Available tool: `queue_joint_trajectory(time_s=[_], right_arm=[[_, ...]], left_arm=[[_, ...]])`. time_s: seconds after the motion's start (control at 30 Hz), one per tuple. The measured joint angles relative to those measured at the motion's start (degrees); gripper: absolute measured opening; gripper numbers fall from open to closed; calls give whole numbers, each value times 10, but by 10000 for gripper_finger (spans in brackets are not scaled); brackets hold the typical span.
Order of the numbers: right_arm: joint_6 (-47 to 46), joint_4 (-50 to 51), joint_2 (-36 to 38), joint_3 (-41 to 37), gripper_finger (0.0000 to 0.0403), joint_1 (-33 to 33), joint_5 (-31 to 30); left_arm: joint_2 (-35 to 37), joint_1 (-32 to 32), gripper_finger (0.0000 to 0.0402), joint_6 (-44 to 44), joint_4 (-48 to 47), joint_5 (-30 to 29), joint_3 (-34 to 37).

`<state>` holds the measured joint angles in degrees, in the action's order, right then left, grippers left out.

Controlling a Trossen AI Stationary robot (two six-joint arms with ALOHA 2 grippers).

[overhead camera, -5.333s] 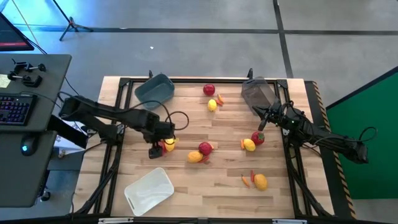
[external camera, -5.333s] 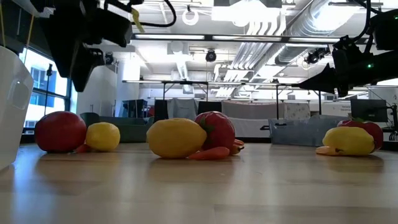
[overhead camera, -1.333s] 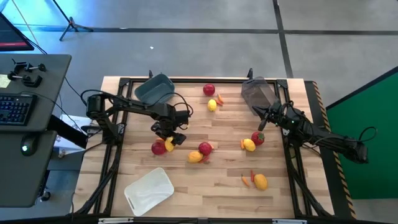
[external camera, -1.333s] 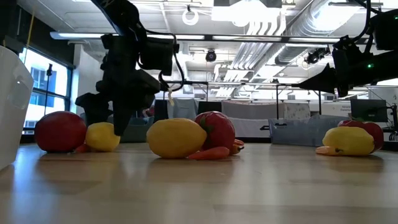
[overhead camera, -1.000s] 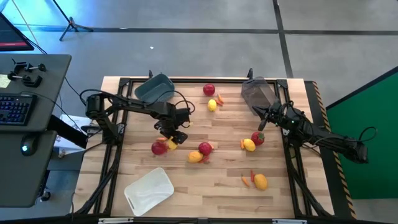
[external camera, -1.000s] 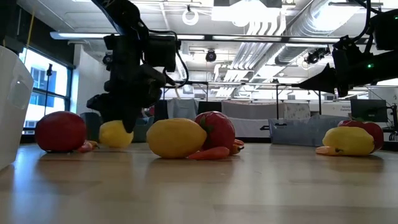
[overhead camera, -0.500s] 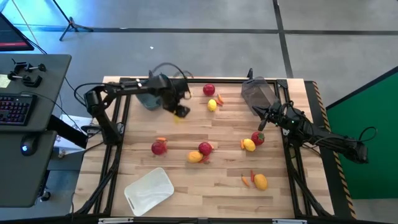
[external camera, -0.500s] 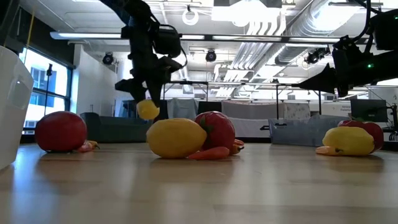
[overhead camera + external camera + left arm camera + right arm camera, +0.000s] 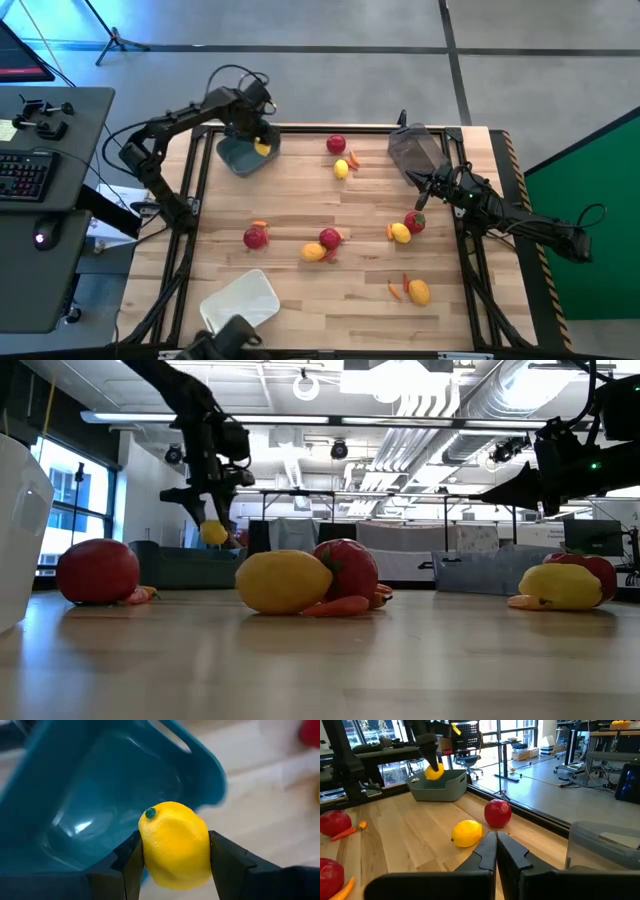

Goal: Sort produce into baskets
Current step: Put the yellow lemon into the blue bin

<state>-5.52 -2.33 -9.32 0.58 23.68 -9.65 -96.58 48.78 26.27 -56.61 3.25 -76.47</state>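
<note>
A wooden table (image 9: 340, 300) carries two dark robot arms, three small bins and scattered toy produce. The left arm reaches to the far left corner of the table, where its left gripper (image 9: 262, 146) hangs over the blue-grey bin (image 9: 240, 155). Its two fingers are clamped on a yellow lemon (image 9: 174, 844), one finger pressed to each side; the open bin lies directly beneath the held fruit. The right arm waits near the table's right edge, its right gripper (image 9: 421, 198) with fingers pressed together and holding nothing, just beside the dark translucent bin (image 9: 413, 148). A white bin (image 9: 238, 305) sits well apart from the left gripper, at the near left of the table.

Beyond the left gripper toward the table's middle lie a red fruit (image 9: 336, 145) and a small lemon (image 9: 342, 169) with an orange pepper piece (image 9: 353, 159) beside them. Nearer the front, a red fruit (image 9: 255, 237) rests beside small pepper pieces, and another red fruit (image 9: 329, 238) touches a lemon (image 9: 313, 252). Close to the right gripper sit a red fruit (image 9: 414, 222) and a lemon (image 9: 400, 233).
</note>
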Motion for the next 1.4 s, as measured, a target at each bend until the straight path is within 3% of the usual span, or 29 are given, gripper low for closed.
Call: queue_joint_trajectory(time_s=[0.67, 0.8, 1.07, 1.4], right_arm=[[0, 0, 0, 0, 0, 0, 0], [0, 0, 0, 0, 0, 0, 0], [0, 0, 0, 0, 0, 0, 0], [0, 0, 0, 0, 0, 0, 0]], left_arm=[[-85, 57, 164, -88, 40, -6, 0], [-97, 53, 181, -79, 41, -12, 0], [-76, 42, 248, -78, 38, -51, 0], [1, 20, 250, -65, 65, -58, 0]])
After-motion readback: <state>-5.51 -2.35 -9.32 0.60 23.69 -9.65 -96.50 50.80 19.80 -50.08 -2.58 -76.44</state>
